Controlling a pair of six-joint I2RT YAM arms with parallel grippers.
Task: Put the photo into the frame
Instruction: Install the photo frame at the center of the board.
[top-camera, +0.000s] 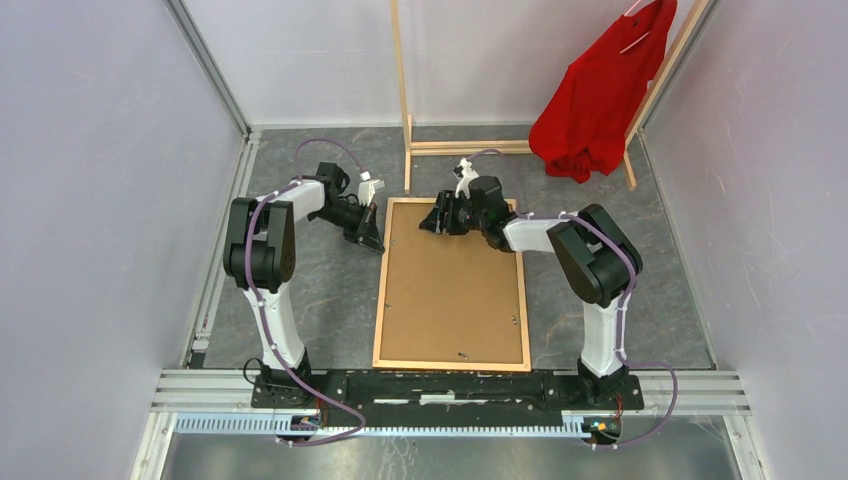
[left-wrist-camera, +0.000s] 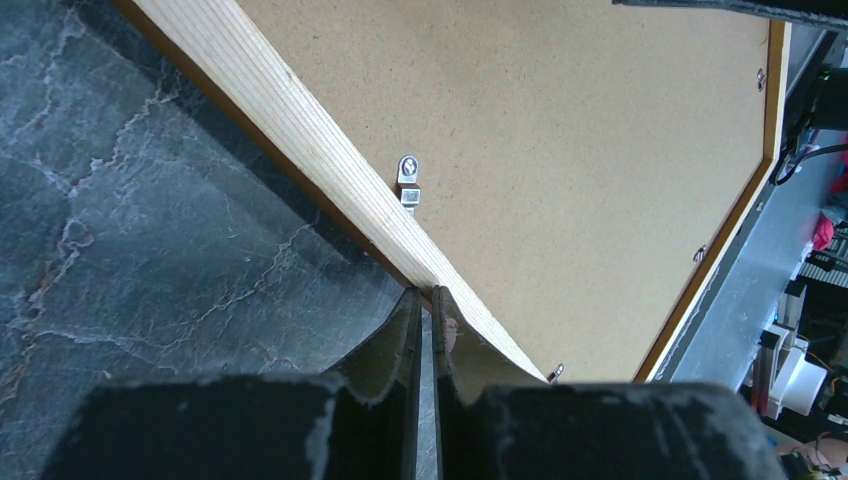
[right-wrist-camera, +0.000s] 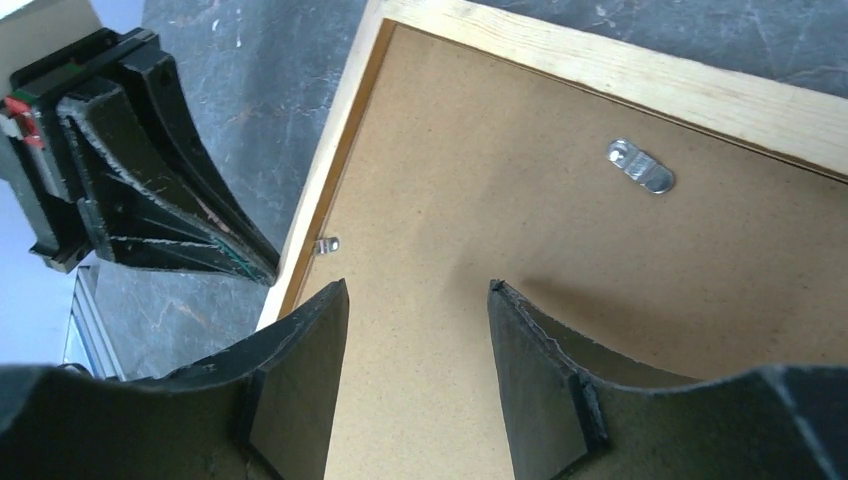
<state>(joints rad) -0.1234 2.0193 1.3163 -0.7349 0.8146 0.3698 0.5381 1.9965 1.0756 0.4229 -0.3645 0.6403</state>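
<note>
My left end effector (left-wrist-camera: 425, 292) is resting shut, its fingers pressed together with nothing between them. The tips are touching the frame (left-wrist-camera: 300, 130) on the outer side of its left strip, near the far corner. My right end effector (right-wrist-camera: 415, 285) is hovering with its jaws about half spread and empty, over the backing panel (right-wrist-camera: 520, 230) just inside that same corner. Whether its tips are touching the panel, I cannot tell.

The frame is lying face down on the bench (top-camera: 320, 290) between my two arms, and the brown panel is sitting inside it, reaching from strip to strip. A metal turn clip (right-wrist-camera: 640, 166) is lying on the panel beside the far strip. A small tab (right-wrist-camera: 327, 244) is projecting from the left strip over the panel's edge. The photo is not showing in any view. It may be lying beneath the panel, but I cannot tell.

I am judging the step in hand to be work on the frame's back: the left side is bracing the strip against sliding while the right is addressing the panel or its tabs. Whether the back is being opened or being fastened, these views are not settling.

The next move is calling for a low, fine approach to the turn clip by the far strip. The fingertip must be meeting the small metal piece squarely without scraping the panel, while the brace is preventing the light frame from skating across the bench.
</note>
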